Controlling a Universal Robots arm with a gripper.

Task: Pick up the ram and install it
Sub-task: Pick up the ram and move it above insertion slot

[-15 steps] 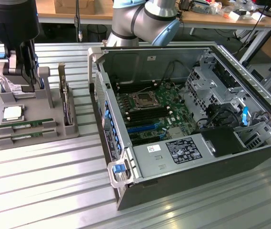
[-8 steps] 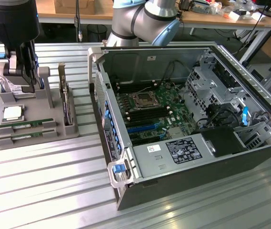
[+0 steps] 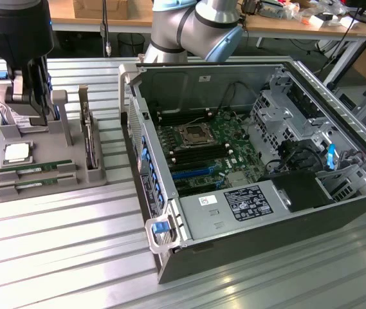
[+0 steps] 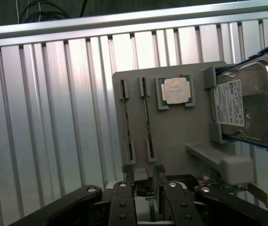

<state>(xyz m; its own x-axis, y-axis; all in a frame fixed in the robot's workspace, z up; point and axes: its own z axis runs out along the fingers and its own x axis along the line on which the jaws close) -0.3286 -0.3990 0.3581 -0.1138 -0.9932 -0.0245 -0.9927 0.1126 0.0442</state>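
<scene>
Hanging over the grey holder (image 4: 181, 134) on the slatted counter (image 3: 73, 257), the pincer (image 4: 144, 172) has its fingers parted, seemingly with nothing between them. The ram (image 3: 31, 168) lies in a holder slot near the processor (image 3: 17, 152), with its twin stick (image 3: 35, 182) just alongside.

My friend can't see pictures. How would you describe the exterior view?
A robot gripper hangs over a gray tray at the exterior view's left; two green ram sticks and a silver processor chip lie in it. An open computer case showing its motherboard sits at that view's right.
</scene>
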